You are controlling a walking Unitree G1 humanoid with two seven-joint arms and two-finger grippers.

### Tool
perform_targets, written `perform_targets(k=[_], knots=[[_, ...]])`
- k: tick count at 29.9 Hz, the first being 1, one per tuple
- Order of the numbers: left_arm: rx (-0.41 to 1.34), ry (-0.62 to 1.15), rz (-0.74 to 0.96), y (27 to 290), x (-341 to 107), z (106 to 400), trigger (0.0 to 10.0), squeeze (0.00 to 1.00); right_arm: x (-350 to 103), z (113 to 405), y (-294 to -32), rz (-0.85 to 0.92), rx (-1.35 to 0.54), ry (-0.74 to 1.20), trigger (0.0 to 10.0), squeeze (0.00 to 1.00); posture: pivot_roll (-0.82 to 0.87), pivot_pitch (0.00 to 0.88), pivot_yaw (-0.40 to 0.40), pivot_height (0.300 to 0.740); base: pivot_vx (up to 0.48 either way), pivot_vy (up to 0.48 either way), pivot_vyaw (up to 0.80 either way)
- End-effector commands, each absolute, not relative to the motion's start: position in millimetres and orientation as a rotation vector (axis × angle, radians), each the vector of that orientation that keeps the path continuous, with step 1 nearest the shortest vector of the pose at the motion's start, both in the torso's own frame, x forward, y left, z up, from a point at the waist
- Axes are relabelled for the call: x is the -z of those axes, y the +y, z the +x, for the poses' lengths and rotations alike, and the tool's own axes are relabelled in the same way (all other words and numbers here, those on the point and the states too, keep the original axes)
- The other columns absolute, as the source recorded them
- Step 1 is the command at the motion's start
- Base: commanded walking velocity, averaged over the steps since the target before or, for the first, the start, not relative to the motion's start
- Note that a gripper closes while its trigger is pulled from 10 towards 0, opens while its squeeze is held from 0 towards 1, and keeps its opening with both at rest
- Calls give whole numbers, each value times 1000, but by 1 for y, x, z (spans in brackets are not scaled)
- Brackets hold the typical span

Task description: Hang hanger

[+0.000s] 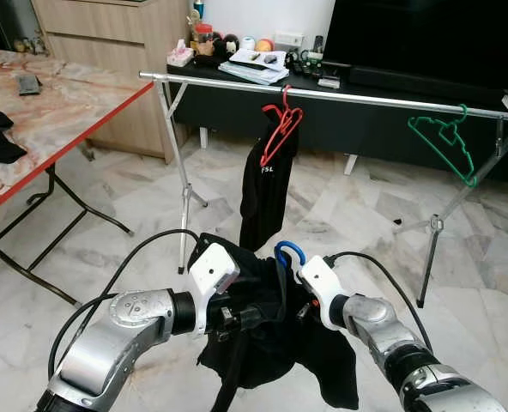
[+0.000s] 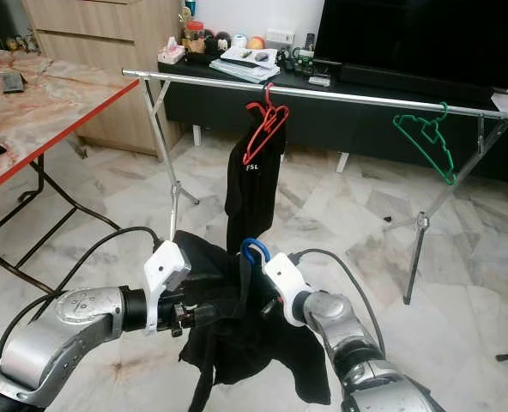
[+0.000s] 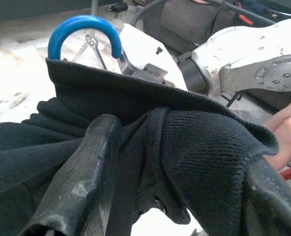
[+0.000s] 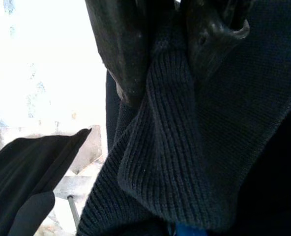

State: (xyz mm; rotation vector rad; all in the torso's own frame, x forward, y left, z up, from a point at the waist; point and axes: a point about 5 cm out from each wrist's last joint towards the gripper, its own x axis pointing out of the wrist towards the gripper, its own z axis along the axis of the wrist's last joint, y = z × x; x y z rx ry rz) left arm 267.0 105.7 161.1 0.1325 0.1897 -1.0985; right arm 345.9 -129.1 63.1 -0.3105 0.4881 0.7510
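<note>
Near, the left hand (image 1: 237, 319) is open around, and the right hand (image 1: 301, 311) clamped on, the black garment (image 1: 267, 339) carrying the blue hanger (image 1: 289, 254). Lift it level, then hook it over the far rail (image 1: 357, 97), between the red hanger (image 1: 281, 129) and green hanger (image 1: 444, 146).

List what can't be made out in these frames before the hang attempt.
- Blue hanger: in the eye views the black garment covers all but its hook.
- Left gripper: in the left wrist view its fingers sit either side of bunched knit, contact point buried in folds.
- Right gripper: the right wrist view shows it pinching knit; whether hanger is in the pinch is hidden.
- Items on the black TV console: too small to identify.
</note>
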Motion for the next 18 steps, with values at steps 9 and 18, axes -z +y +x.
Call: perform_targets(k=[9,18], knots=[[1040,205,401,111,-162,273,10000,0,-64,346,-124,-357,-801,510,0,0,168,75,-50,740,0,0,0],[1097,209,484,112,-165,267,10000,1000,-63,345,-125,-372,-810,517,0,0,163,57,-46,740,0,0,0]])
